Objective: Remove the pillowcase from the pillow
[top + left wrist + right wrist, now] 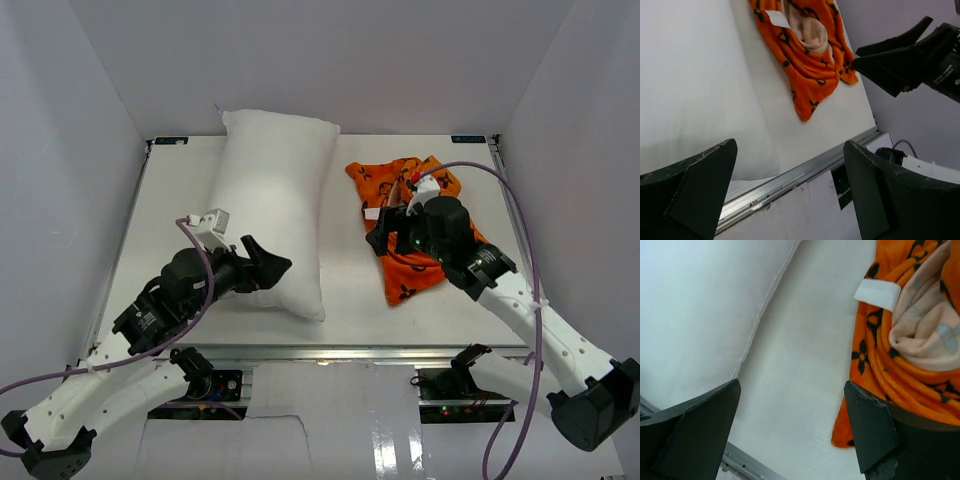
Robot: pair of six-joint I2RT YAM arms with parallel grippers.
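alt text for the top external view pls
White pillow lies on the table, crumpled orange pillowcase apart to its right. The left gripper is open by the pillow's near end, the right gripper open over the pillowcase.

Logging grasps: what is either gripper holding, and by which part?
Nothing. The left gripper is open by the pillow; the right gripper is open over the edge of the pillowcase, which lies free on the table.

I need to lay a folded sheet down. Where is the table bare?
Widest free patch: the table strip between the pillow and the table's left edge. Narrower: between the pillow and the pillowcase, down to the near rail. Crowded: the left gripper at the pillow's near end, the right gripper over the pillowcase.
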